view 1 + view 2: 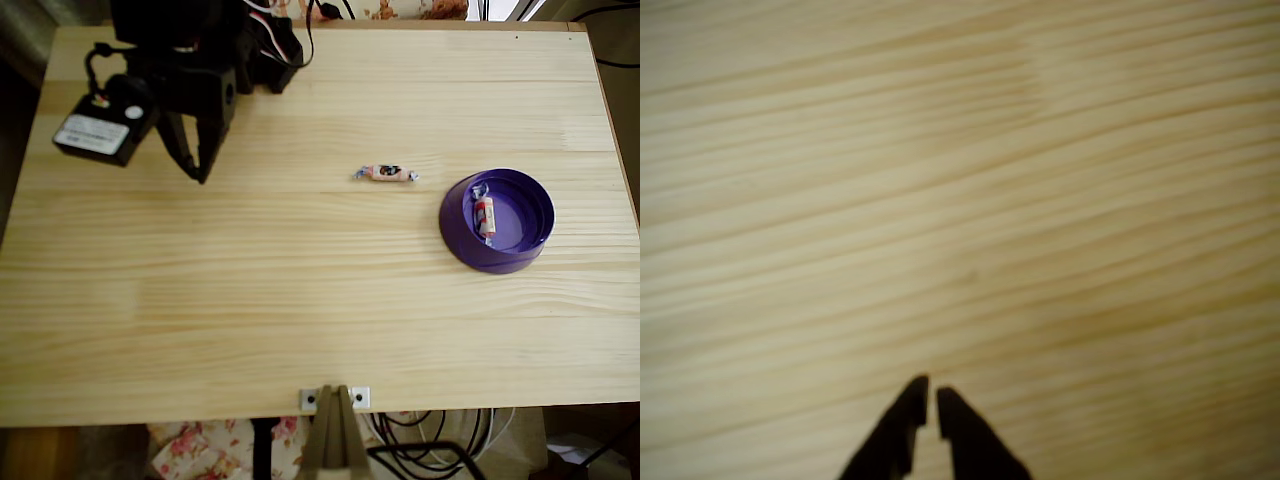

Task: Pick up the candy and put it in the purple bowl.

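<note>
A small oblong wrapped candy (386,173) with a peach-pink body, a dark mark at its middle and twisted silvery-blue ends is lying flat on the pale pine-board counter (300,300), roughly at the centre of the overhead view and a little above the middle line. Its long axis is running left to right along the wood grain. To its right, near but not touching, a round shallow glossy purple plastic bowl (455,235) with low walls is sitting on the counter close to the right edge. Inside that bowl a second, whiter wrapped sweet with a red band (484,215) is resting on the floor, lying roughly top to bottom in the picture.

The black robot arm (200,60) is folding over the upper left corner of the counter, well apart from both the candy and the bowl. Its black two-finger tool (196,160) is pointing down the picture, with its tips hanging over bare wood. In the wrist view the tool (932,395) is showing its two dark fingers (902,425) nearly pressed together, with just a thin sliver of light between the tips, and it is gripping nothing; blurred pale wood grain is lying beyond them.
</note>
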Controlling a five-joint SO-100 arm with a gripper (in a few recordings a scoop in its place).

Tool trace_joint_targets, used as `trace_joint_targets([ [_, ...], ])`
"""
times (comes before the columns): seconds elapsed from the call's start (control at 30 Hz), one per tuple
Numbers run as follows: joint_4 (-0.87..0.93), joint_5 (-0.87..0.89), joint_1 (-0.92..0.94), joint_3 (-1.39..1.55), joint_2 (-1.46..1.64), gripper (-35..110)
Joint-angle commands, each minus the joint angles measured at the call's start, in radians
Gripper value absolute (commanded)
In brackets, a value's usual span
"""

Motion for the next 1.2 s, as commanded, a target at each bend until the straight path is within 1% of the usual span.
trace_joint_targets([
  [0.0, -0.008, 0.015, 0.009, -0.009, 0.014, -1],
  [0.83, -0.008, 0.011, 0.006, -0.009, 0.014, -1],
  [1.03, -0.029, -0.031, -0.031, -0.005, 0.012, -1],
  [1.17, -0.043, 0.015, -0.037, -0.008, 0.012, -1],
])
